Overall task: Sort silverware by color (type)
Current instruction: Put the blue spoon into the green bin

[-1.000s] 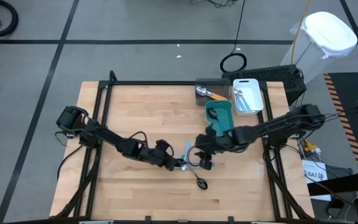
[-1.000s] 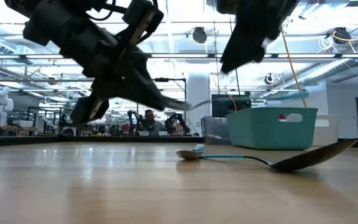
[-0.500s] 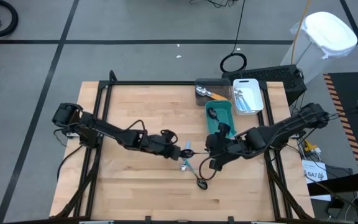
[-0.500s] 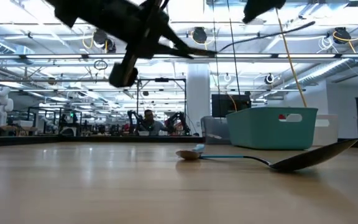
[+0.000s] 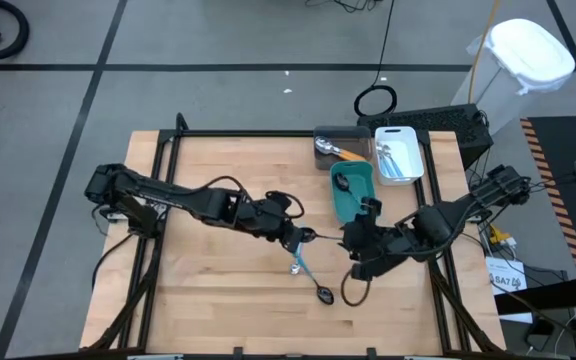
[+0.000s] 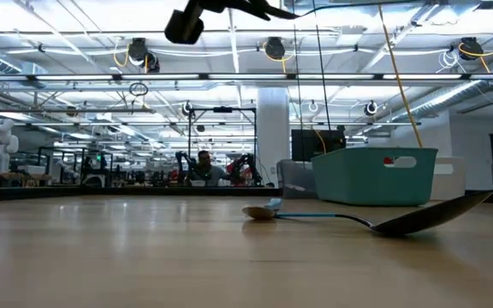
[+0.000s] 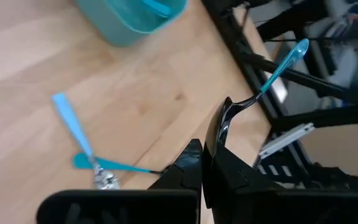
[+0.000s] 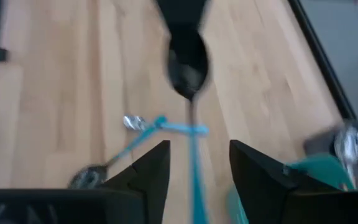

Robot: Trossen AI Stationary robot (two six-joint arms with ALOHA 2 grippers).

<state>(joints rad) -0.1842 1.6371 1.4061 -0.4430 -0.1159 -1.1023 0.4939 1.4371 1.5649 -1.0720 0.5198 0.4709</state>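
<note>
The left gripper (image 5: pixel 303 236) is clenched on a spoon (image 7: pixel 263 87) by its dark bowl, the light-blue handle pointing straight away from the fingers, above mid-table. The right gripper (image 5: pixel 353 272), jaws parted and empty, hovers at its four o'clock. Two blue-handled utensils (image 5: pixel 298 263) lie crossed below, and the black bowl of one sits at their five o'clock, nearest the table's front edge.

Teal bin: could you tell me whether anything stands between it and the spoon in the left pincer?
Nothing visible lies directly between the spoon and the teal bin; the open right pincer hangs close beside that path.
</note>
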